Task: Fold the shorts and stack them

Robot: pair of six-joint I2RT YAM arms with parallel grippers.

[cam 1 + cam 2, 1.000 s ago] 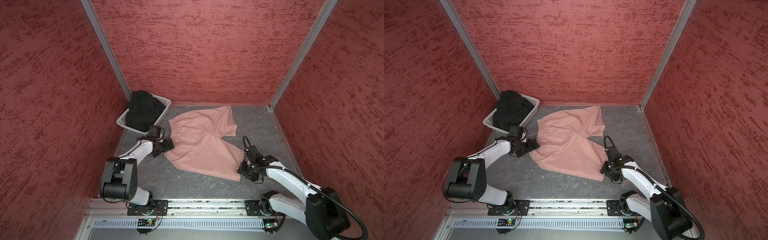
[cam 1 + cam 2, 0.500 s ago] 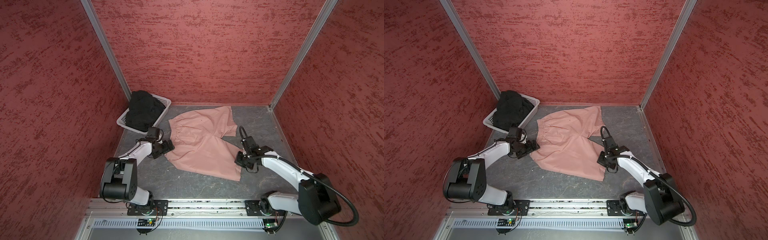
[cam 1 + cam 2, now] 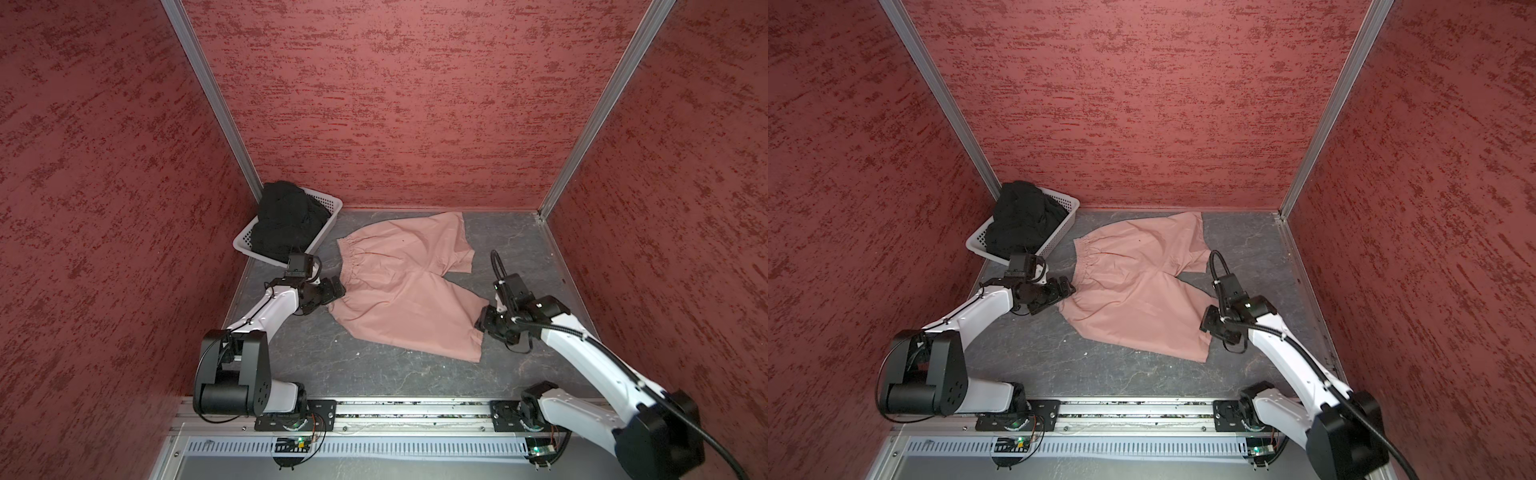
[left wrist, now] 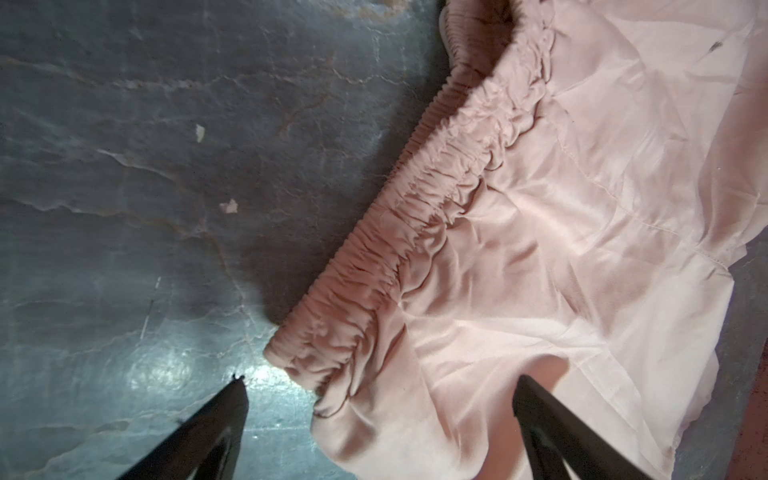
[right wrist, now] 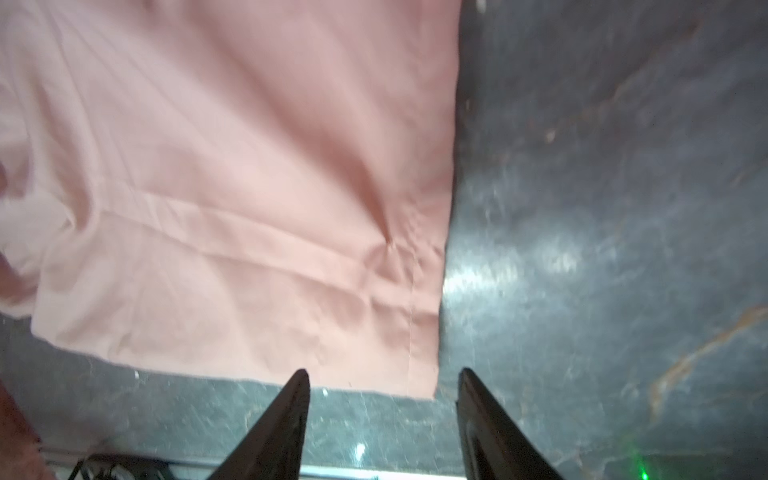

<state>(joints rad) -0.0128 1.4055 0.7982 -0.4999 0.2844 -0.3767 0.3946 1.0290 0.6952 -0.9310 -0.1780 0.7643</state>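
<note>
- Right gripper [image 5: 382, 371]: raised above the hem of the near leg, drawn a little back after pushing in over that hem half a second ago.
- Stands half spread now, following a brief pinch shut. Holds nothing. Frames the hem corner between the tips, with contact on the cloth unclear through the blur.
- Pink shorts [image 3: 399, 286]: lie flat and unfolded on the table [image 3: 374, 374], just ahead of both grippers, in much the same spot as a second ago. No fold gained from that pinch. Looks like a missed or let-go grab, so probably calls for a fresh grip on the hem corner.
- Left gripper [image 4: 380, 378]: unmoved over the last second, spread as wide as it goes. Straddles the near corner of the waistband, one finger [image 4: 544, 424] over the cloth and the other over bare table. Grips nothing.
- Black shorts [image 3: 286, 220]: bunched in the basket [image 3: 326, 203], close beside the left gripper and well apart from the right one. Untouched, so stacking is still far off.
</note>
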